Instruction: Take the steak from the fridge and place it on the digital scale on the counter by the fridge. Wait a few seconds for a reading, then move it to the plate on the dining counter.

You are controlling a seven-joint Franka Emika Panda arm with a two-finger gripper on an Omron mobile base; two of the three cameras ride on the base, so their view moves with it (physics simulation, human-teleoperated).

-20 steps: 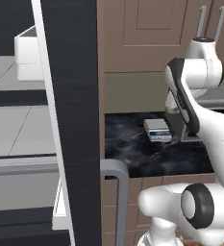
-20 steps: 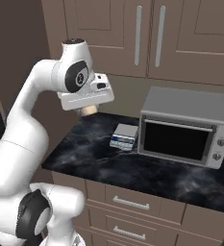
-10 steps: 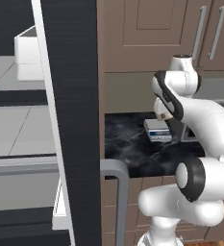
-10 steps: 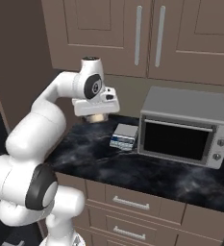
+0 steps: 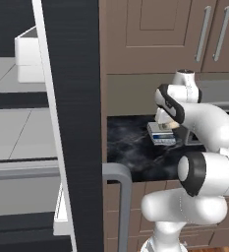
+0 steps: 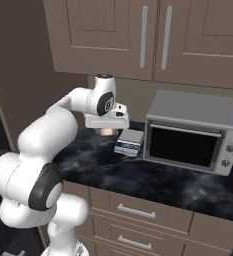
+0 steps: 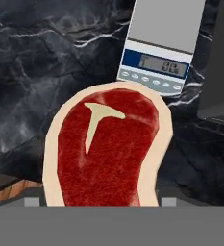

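Fridge (image 5: pixel 71 123) stands open at the left of the left base view, with a white bin (image 5: pixel 28 51) upper left whose contents are hidden. Step in hand: carrying the steak (image 7: pixel 104 149) to the scale (image 6: pixel 128 141) on the counter (image 6: pixel 153 182), left of the oven (image 6: pixel 190 132). Gripper (image 6: pixel 107 131), mid-frame in the right base view, is clamped on the steak, just left of the scale and above the counter. In the hand view the steak overlaps the scale's front strip. Next: shift over the top plate, lower, let go.
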